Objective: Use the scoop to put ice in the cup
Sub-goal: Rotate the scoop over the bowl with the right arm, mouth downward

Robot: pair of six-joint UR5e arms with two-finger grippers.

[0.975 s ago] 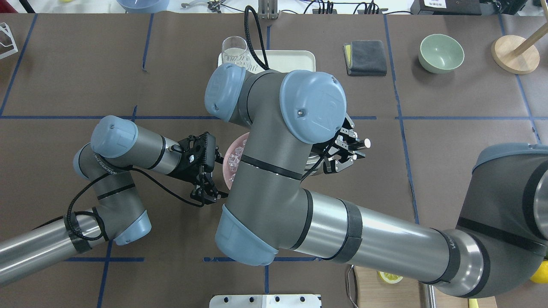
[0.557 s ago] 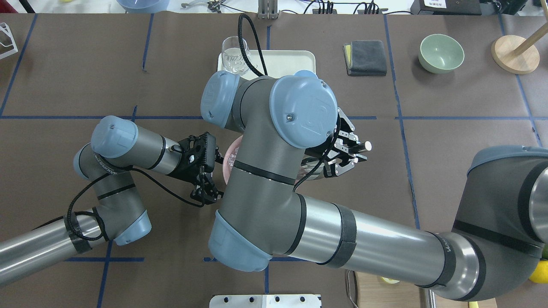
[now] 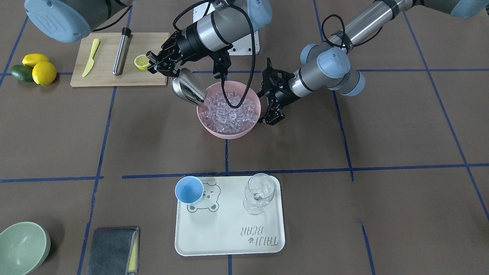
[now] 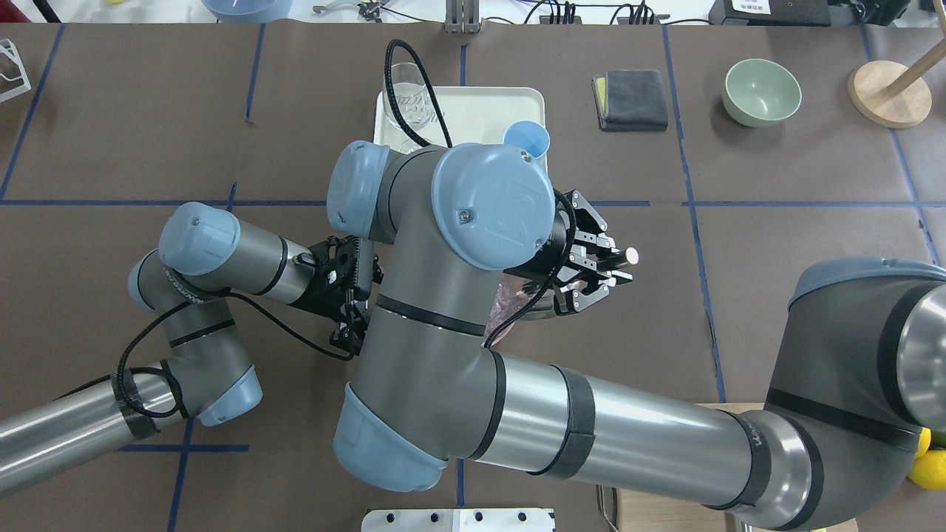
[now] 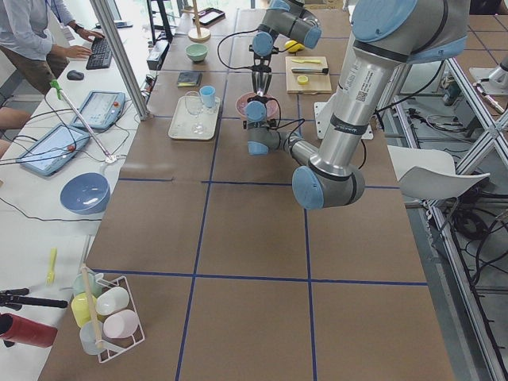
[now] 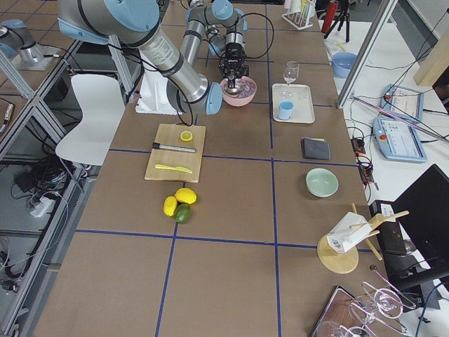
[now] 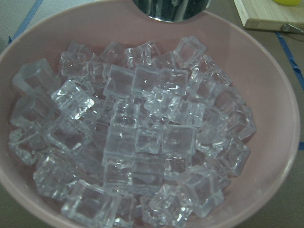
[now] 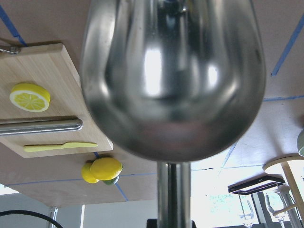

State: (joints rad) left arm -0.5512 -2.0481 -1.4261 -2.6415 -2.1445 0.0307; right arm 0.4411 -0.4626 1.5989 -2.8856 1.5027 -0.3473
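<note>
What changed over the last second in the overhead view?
The right arm's upper joints swung toward the robot's left, uncovering the cup on the tray and hiding more of the pink bowl. The right pincer, shut on the scoop, barely shifted. The left pincer stayed beside the bowl.

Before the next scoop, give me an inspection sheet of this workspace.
Surface: brown table with blue tape lines; no spills seen.
Job's things: shiny stainless-steel scoop tilted, mouth at the pink plastic bowl's rim by the clear ice cubes; light-blue plastic cup upright, empty, on the cream tray.
Clutter: clear stemmed glass on the tray; wooden board with yellow knife, steel cylinder, lemon slice; pale green bowl; grey cloth.
End effectors: right end effector shut on the scoop's handle; left end effector beside the bowl, open.
Cables: black cable loops over the ice.
Surroundings: operator at a keyboard.
</note>
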